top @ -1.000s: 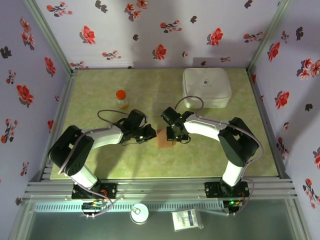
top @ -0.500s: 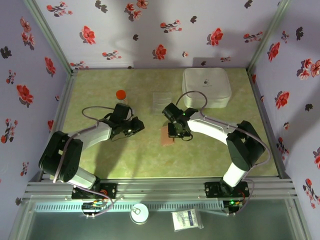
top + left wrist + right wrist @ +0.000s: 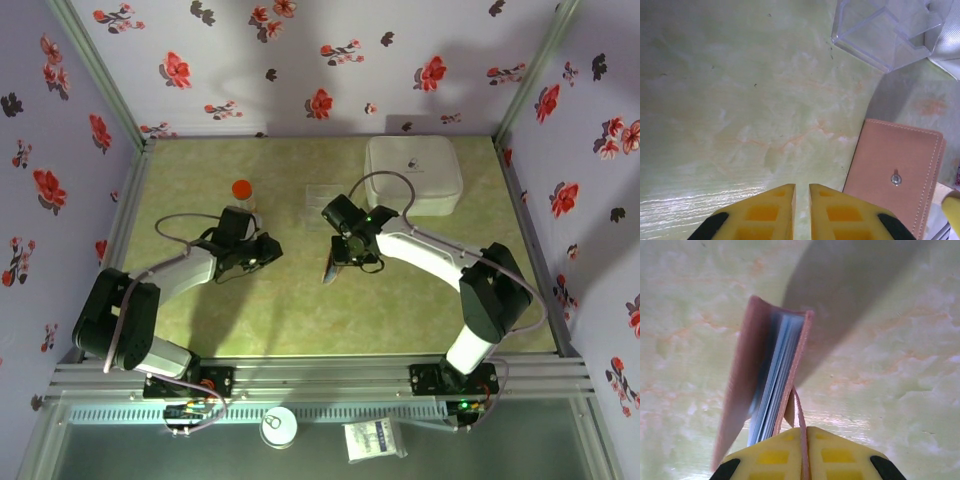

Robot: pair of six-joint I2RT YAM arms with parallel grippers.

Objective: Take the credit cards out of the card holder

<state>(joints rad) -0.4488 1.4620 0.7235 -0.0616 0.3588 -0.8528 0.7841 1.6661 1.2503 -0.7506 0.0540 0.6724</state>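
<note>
Right wrist view: the right gripper [image 3: 801,439] is clamped on a thin tan flap of the card holder [image 3: 747,385]. The holder is turned edge-on and gapes slightly above the green table [image 3: 890,365], with the pale-blue edges of the credit cards [image 3: 777,385] stacked inside. Over to the left gripper [image 3: 801,192]: fingers nearly together, nothing between them, poised over bare table just beside the holder.
</note>
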